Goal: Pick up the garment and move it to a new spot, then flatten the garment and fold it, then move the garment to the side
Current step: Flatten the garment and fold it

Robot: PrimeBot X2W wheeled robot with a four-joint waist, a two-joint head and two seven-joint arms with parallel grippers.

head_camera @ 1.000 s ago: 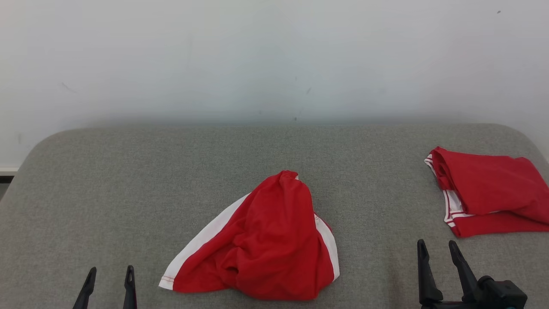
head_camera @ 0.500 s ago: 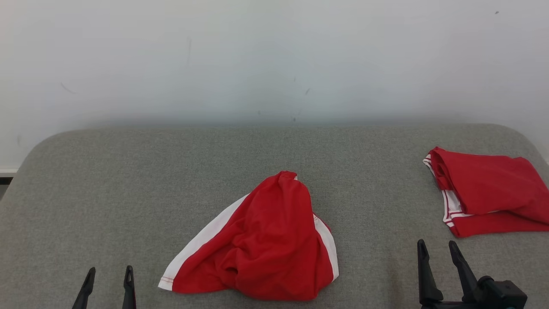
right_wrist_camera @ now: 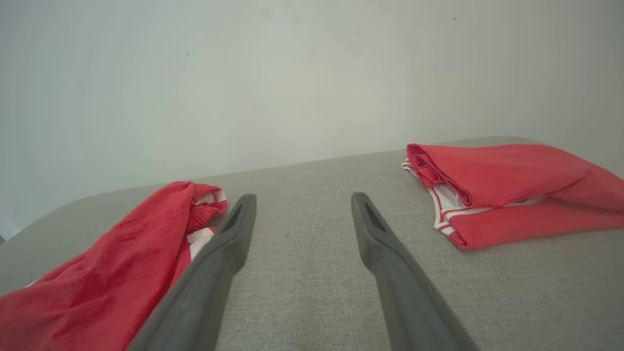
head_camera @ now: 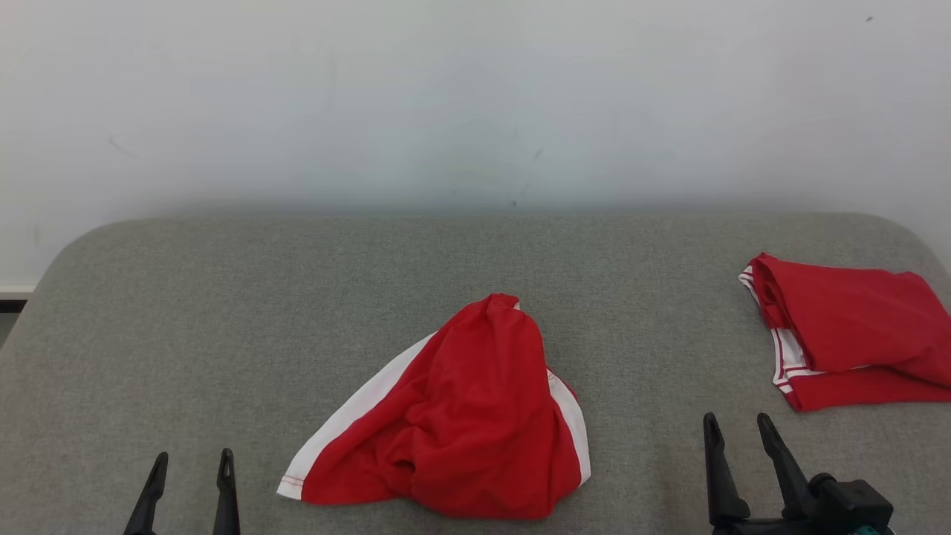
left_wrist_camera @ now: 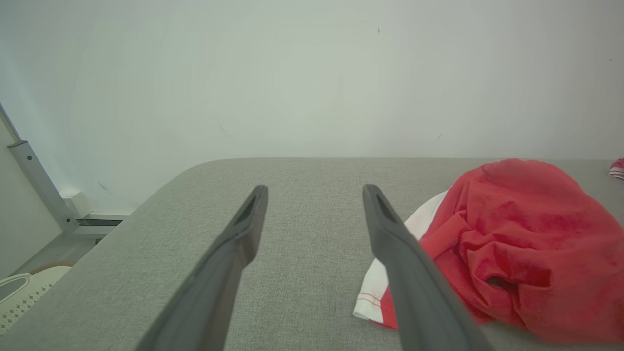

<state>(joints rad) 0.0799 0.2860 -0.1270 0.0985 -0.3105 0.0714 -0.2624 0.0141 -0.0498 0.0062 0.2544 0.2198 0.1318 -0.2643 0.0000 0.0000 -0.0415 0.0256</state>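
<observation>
The red garment (head_camera: 461, 416) lies crumpled in a loose heap on the near middle of the grey padded table (head_camera: 223, 312). It rises to a bunched peak at its far end and spreads wider toward the robot. A white band runs along its left edge and another along its right edge, and the left band ends in a flat corner touching the table. Nothing holds it.

The left gripper (head_camera: 192, 457) sits at the near left, well apart from the garment's white corner, with its two dark fingers spread and nothing between them. In the left wrist view the garment lies just beside the right-hand finger (left_wrist_camera: 390, 234), though whether they touch cannot be told.

The right gripper (head_camera: 738, 421) sits at the near right, also spread wide and empty, above bare table between the heap and a second red garment (head_camera: 847, 331). That one is folded flat near the table's right edge, showing white trim with red lines on its left side.

A pale wall (head_camera: 446, 96) stands behind the table.
</observation>
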